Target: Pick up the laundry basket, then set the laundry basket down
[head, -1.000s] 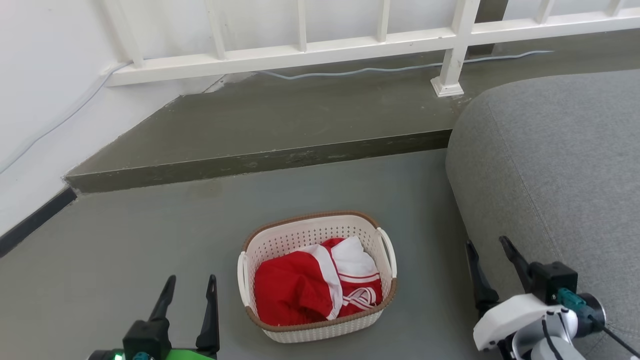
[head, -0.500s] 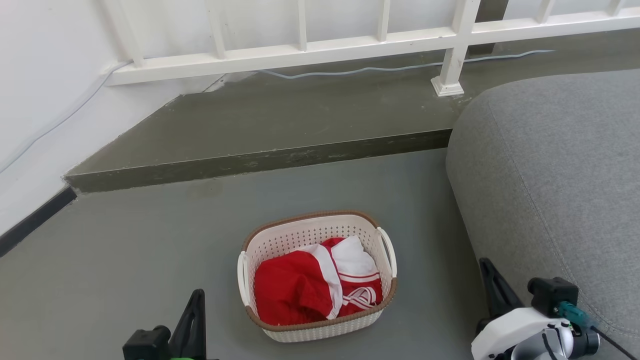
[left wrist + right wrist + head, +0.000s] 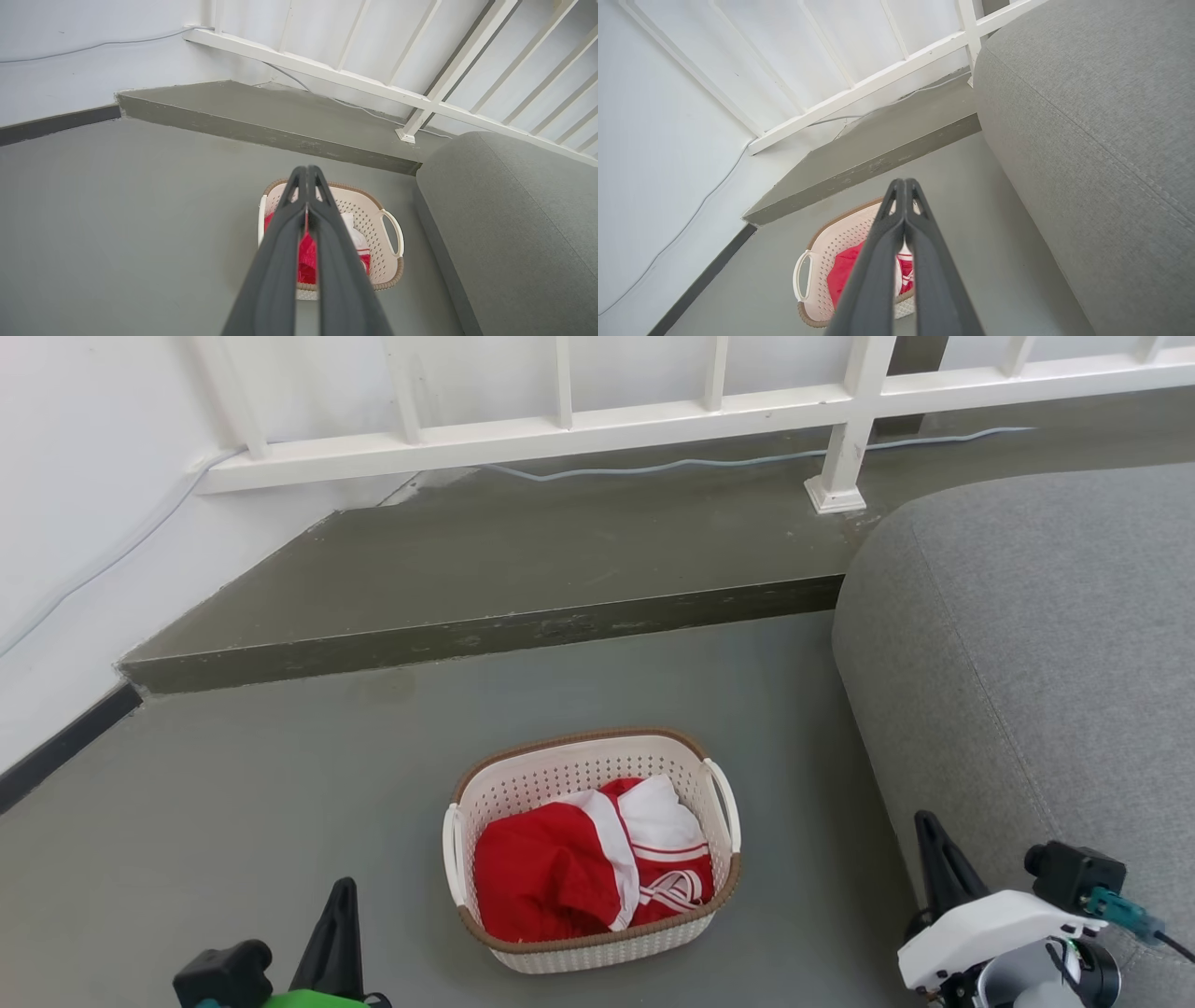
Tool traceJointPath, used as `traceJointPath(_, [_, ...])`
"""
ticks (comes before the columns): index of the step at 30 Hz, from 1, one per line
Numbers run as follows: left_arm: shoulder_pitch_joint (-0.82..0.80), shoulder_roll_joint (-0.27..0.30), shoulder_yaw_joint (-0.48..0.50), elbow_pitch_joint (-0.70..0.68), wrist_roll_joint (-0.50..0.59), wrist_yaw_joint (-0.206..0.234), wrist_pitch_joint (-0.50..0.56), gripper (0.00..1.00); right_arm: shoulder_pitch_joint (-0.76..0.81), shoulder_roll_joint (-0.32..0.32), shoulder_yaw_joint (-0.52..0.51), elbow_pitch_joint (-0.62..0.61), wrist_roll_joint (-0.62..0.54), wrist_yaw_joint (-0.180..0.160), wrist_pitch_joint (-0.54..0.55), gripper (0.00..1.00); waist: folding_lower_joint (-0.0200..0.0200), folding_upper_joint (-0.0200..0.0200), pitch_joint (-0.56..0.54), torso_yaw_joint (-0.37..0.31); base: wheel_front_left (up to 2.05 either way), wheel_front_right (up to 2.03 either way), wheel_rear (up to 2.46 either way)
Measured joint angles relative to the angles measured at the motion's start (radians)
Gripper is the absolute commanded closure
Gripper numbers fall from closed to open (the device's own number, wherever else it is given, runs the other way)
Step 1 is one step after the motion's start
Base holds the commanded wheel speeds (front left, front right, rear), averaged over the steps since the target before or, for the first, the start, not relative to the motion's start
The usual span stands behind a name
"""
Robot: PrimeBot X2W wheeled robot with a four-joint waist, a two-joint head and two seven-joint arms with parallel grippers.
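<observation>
Basket [image 3: 592, 852] on floor [image 3: 280, 803], centre, upright, red clothes [image 3: 560, 877] inside, handles free for side grips. Left tool [image 3: 307, 182] at 8 o'clock, right tool [image 3: 903, 191] at 4 o'clock; both pinched closed, empty, flanking, not touching.

One laundry basket [image 3: 592, 854], two hands, one sofa [image 3: 1027, 644].

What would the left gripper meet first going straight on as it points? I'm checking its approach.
Probably the step or railing beyond the laundry basket: the left gripper, jaws shut, points past its far rim in the left wrist view, though depth is unclear.
</observation>
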Motion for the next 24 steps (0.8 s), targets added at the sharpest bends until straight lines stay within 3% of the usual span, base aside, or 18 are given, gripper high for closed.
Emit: traceJointPath(24, [-0.034,0.002,0.066,0.021,-0.306,-0.037,0.072,1.00,-0.023,0.010,-0.094,-0.005,0.285,0.048,0.073,1.00,0.0000,0.0000,0.004,-0.001,0.00,0.00,0.00])
